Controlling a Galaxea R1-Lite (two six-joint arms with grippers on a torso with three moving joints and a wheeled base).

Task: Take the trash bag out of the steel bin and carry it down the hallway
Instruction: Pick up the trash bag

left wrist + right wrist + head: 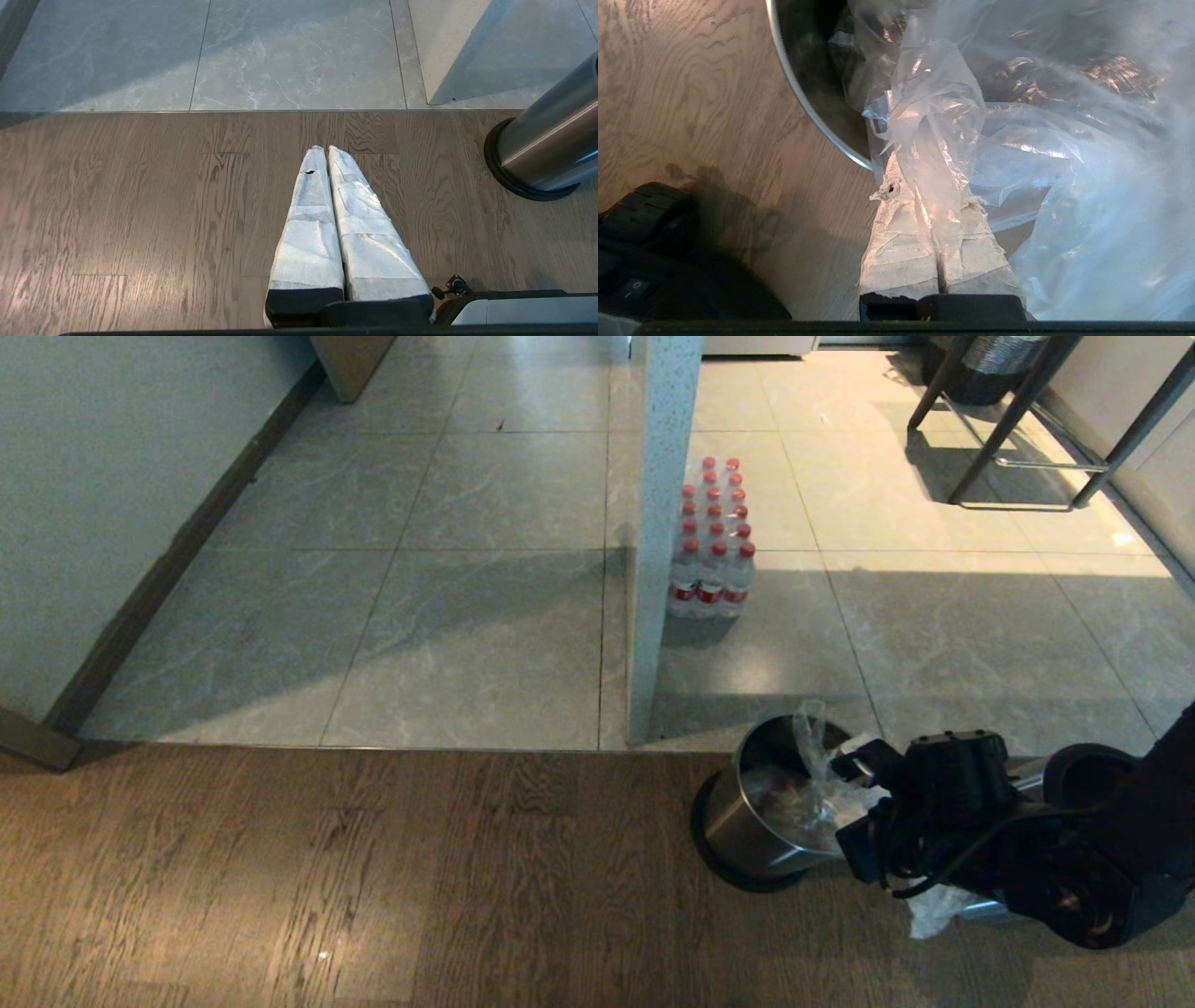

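Bag (934, 107) sits partly in bin (747, 831), on wood floor (373, 877) near tile edge. R gripper (931, 196) is clamped on bag film at rim; L gripper (327, 154) is closed, empty, parked. Step: extraction. Next: lift straight up, clear rim. Pillar (663, 523) stands close behind; tiles beyond are open.

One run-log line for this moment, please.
right gripper: shut on trash bag | bag: partly inside steel bin | bin: upright on wood floor | left gripper: shut, idle
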